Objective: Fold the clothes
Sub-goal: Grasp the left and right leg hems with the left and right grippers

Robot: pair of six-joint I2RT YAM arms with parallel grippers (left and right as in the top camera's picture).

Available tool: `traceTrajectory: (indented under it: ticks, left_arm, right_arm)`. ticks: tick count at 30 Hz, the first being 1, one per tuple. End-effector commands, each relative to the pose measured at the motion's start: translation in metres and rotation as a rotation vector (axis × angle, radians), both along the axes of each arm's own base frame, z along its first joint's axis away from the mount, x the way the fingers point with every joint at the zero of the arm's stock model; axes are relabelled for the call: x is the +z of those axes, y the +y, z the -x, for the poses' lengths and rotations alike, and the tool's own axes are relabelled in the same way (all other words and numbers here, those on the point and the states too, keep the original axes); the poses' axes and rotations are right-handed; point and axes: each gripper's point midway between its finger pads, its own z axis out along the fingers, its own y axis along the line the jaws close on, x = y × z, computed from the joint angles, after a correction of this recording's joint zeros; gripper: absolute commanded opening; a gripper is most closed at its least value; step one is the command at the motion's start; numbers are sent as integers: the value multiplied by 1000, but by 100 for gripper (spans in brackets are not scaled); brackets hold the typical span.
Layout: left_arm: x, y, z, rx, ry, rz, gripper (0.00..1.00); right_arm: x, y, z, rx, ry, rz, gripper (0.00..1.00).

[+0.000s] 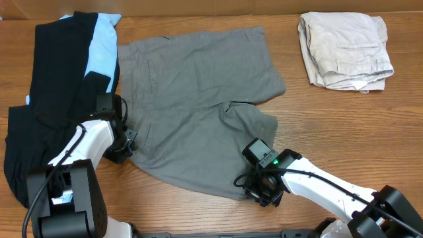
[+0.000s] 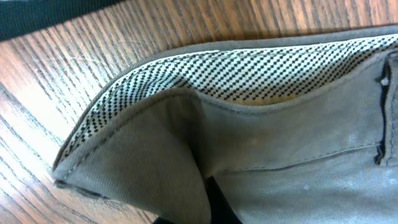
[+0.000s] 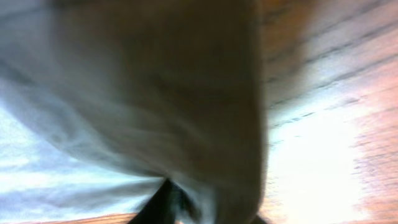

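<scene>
The left gripper (image 1: 124, 144) is closed on the waistband (image 2: 186, 99) of the grey shorts (image 1: 198, 112). The band is lifted a little, so its checked lining is seen, and one dark finger (image 2: 221, 202) is tucked under the fold. The right gripper (image 1: 256, 188) is set at the hem of one leg, and its jaws are pressed on the cloth, though the right wrist view is blurred. The grey shorts are laid out flat on a brown wooden table (image 1: 317, 125). Folded beige shorts (image 1: 345, 49) are kept well apart from the grey shorts, past the leg ends. A black garment (image 1: 56, 73) and a light-blue garment (image 1: 102, 46) are piled just beside the waistband. The white left arm (image 1: 86, 142) is bent toward the waistband. The right arm (image 1: 324, 188) is stretched low to the hem.
</scene>
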Motion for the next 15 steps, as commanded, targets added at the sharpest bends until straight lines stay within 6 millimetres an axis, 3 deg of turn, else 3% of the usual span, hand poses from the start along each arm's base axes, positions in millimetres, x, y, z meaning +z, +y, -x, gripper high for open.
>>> traceTrajectory:
  ticks: [1, 6, 10, 15]
  left_arm:
    - [-28, -10, 31, -75, 130, 62, 4]
    - [-24, -8, 15, -252, 95, 49, 4]
    - [-5, -6, -3, -366, 81, 39, 4]
    - [25, -4, -18, -431, 68, 30, 4]
  right_arm:
    - [-13, -16, 2, 10, -9, 77, 4]
    - [-2, -26, -9, -45, -16, 94, 4]
    - [23, -31, -34, -66, -106, 38, 4]
    - [53, -37, -52, -65, -202, -14, 4]
